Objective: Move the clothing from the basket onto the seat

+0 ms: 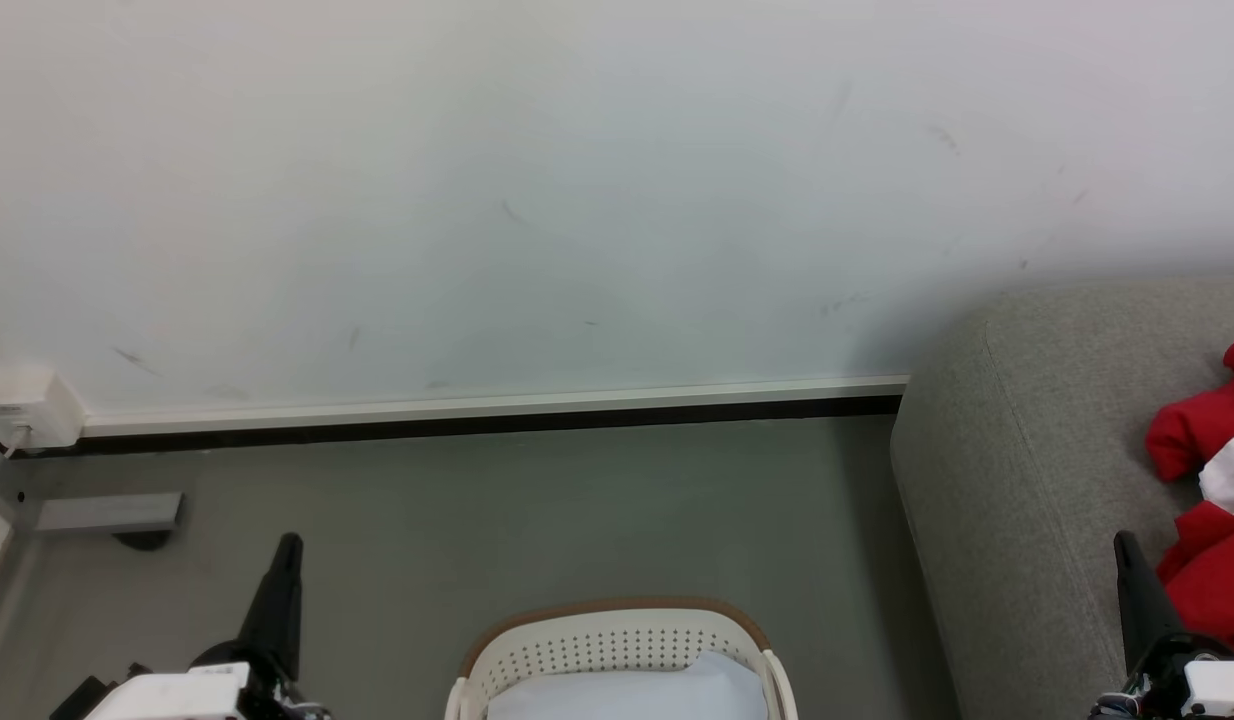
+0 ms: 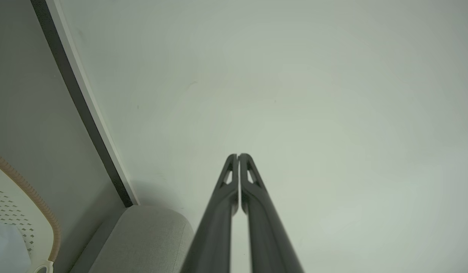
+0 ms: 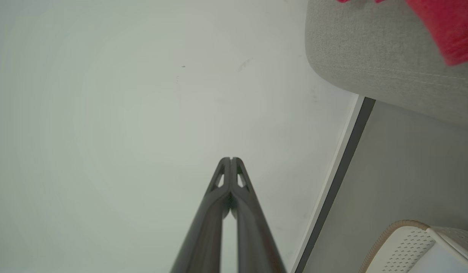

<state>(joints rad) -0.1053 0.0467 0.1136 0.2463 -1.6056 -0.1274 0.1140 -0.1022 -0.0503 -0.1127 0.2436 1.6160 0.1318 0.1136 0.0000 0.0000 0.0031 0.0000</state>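
Note:
Red clothing (image 1: 1212, 525) with white trim lies on the grey seat (image 1: 1027, 480) at the right edge of the head view; a red edge of the clothing (image 3: 452, 26) also lies on the seat (image 3: 370, 49) in the right wrist view. The cream basket (image 1: 617, 645) with a brown rim stands on the floor at bottom centre, with a pale bluish-white sheet (image 1: 627, 695) in it. My left gripper (image 1: 289, 545) is shut and empty left of the basket, its tips (image 2: 238, 155) touching. My right gripper (image 1: 1125, 545) is shut and empty beside the clothing, tips (image 3: 231, 159) together.
A white wall (image 1: 577, 200) with a dark skirting strip (image 1: 477, 420) faces me beyond the grey floor (image 1: 577, 510). A white socket box (image 1: 22, 405) and a grey bracket (image 1: 107, 512) sit low at the far left.

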